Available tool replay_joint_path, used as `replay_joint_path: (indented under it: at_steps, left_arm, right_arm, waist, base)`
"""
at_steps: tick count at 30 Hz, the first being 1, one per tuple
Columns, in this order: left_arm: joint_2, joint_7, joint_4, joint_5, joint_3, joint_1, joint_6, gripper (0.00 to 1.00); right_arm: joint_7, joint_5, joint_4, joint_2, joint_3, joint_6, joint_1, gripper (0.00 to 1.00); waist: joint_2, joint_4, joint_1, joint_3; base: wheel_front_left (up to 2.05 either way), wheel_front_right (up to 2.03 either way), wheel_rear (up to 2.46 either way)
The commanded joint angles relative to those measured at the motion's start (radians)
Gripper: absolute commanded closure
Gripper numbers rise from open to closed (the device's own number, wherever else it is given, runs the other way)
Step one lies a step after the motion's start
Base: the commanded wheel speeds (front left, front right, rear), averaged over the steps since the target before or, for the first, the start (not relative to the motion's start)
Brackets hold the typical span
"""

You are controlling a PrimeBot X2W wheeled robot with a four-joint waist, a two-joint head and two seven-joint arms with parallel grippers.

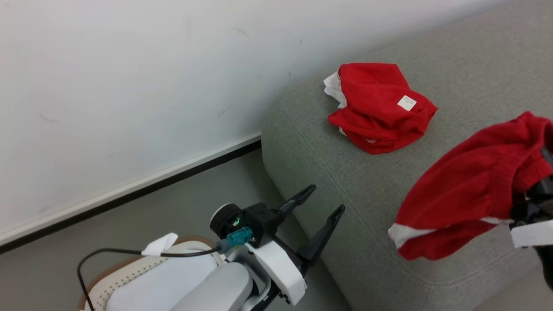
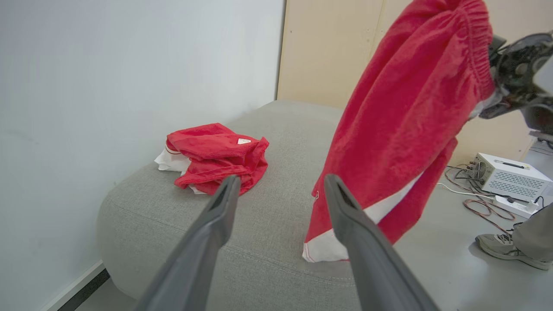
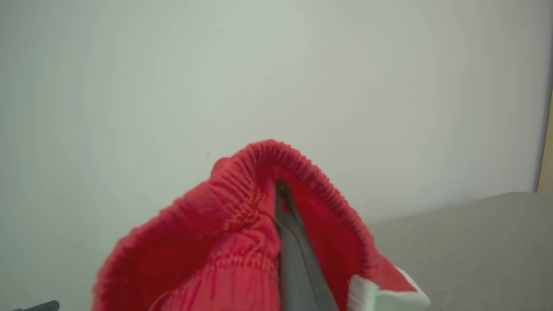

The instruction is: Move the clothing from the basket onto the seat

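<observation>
One piece of red clothing (image 1: 380,106) with a white label lies crumpled on the grey seat (image 1: 354,172), seen too as clothing (image 2: 216,157) on the seat (image 2: 268,224). A second red garment with white trim (image 1: 466,190) hangs above the seat's front, also seen as the garment (image 2: 406,116) and the garment (image 3: 242,242). My right gripper (image 1: 533,194) is shut on its elastic waistband; one dark finger (image 3: 293,255) shows through the fabric. My left gripper (image 1: 328,201) is open and empty beside the seat's corner, above the basket (image 1: 125,270). Its fingers (image 2: 363,242) point at the seat.
A white wall (image 1: 129,86) with a dark baseboard runs behind the seat. On the floor to the right sit a white box (image 2: 510,177), a power strip with tangled cables (image 2: 479,190), and a person's shoe (image 2: 505,246).
</observation>
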State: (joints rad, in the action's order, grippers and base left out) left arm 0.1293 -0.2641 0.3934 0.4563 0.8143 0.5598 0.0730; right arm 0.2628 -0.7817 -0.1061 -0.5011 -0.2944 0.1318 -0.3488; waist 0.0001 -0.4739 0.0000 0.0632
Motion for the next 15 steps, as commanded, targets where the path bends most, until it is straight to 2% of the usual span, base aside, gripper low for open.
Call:
replay_joint_path:
  at_steps: [1,4,7,10,15]
  left_arm:
    - [0.012,0.000,0.002,-0.013,-0.004,0.020,0.004,0.00]
    - [0.021,0.010,-0.001,-0.026,0.005,0.046,0.007,0.00]
    - [0.033,0.026,-0.014,-0.038,0.010,0.075,0.009,0.00]
    - [0.043,0.028,-0.041,-0.053,0.006,0.108,0.002,0.00]
    - [0.085,0.047,-0.100,-0.072,-0.013,0.146,-0.020,0.00]
  right_arm:
    - [0.002,-0.035,0.000,0.008,0.020,-0.002,-0.049,1.00]
    - [0.002,-0.025,-0.039,-0.026,0.047,-0.002,-0.121,1.00]
    - [0.001,-0.064,-0.070,-0.021,0.098,-0.002,-0.209,1.00]
    - [0.001,-0.044,-0.111,-0.059,0.178,-0.002,-0.282,1.00]
    - [0.001,0.012,-0.172,-0.061,0.330,-0.002,-0.391,1.00]
  waist:
    - [-0.0001,0.021,0.0000,0.048]
    - [-0.0001,0.043,0.0000,0.106]
    - [-0.0001,0.069,0.0000,0.174]
    - [-0.0001,0.106,0.0000,0.244]
    - [-0.0001,0.167,0.0000,0.391]
  base:
    - [0.00,0.00,0.00]
    - [0.00,0.00,0.00]
    - [0.00,0.00,0.00]
    - [0.00,0.00,0.00]
    - [0.00,0.00,0.00]
